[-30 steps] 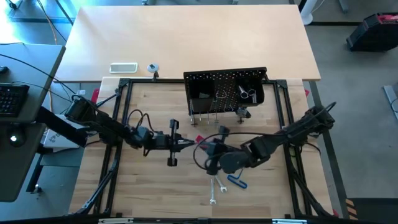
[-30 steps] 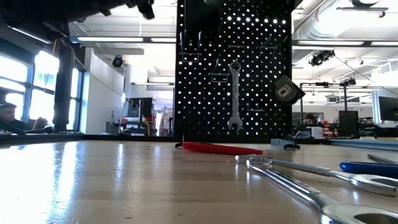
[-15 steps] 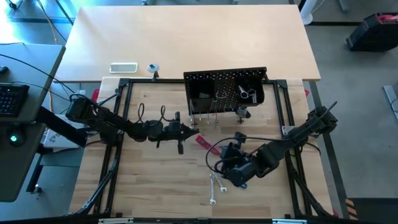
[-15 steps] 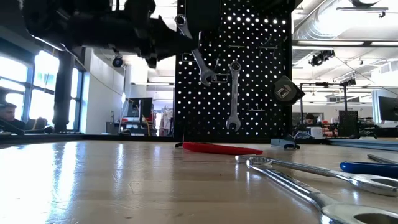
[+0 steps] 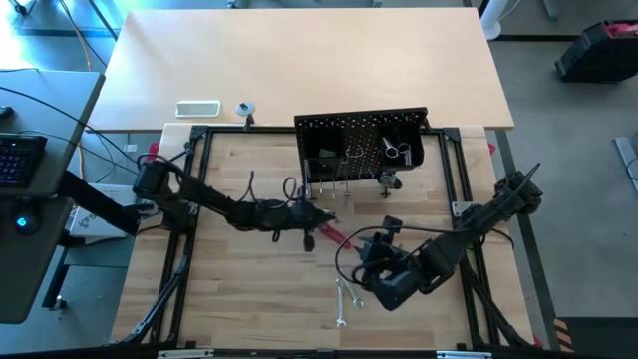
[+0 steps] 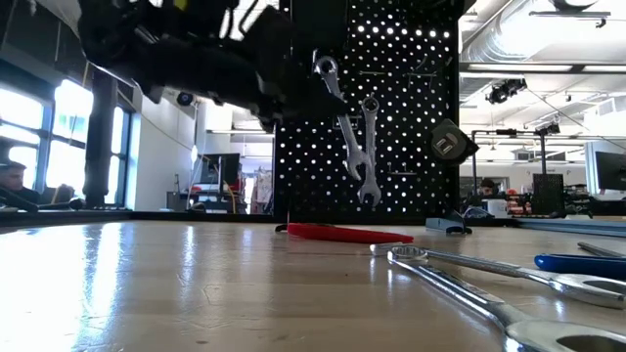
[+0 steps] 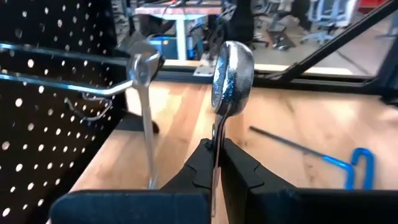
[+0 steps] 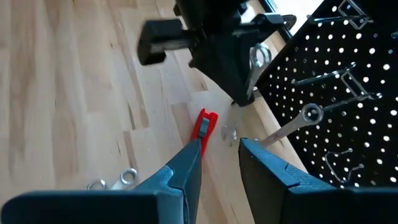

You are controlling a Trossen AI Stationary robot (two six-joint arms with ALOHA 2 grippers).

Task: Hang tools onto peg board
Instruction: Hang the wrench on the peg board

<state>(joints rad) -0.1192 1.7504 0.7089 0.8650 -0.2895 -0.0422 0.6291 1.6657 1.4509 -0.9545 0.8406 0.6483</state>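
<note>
My left gripper is shut on a slim silver wrench, just in front of the black peg board. The held wrench is close beside another wrench that hangs by its top ring from a peg. My right gripper stands open above the table, nearer and to the right, with nothing between its fingers. A red-handled tool lies flat below the board. Two wrenches lie near the front. The blue-ended key lies on the wood. My left gripper pinches the wrench's shaft between its two fingers. The fingers come about level from the table's left and lie across the shaft. The wrench's round end stands out above the fingers. The wrench is lifted clear, nearly upright and a little tilted.
A tape measure hangs on the board's right part, and empty hooks stick out of it. A black tubular frame runs round the work area. A white tray lies on the far table.
My left gripper has carried the wrench toward the table's right and down, up to the peg board, and has tipped toward level. The wrench now hangs lower, next to the hanging one. My right gripper has drawn back toward the right and near edge, away from my left gripper.
</note>
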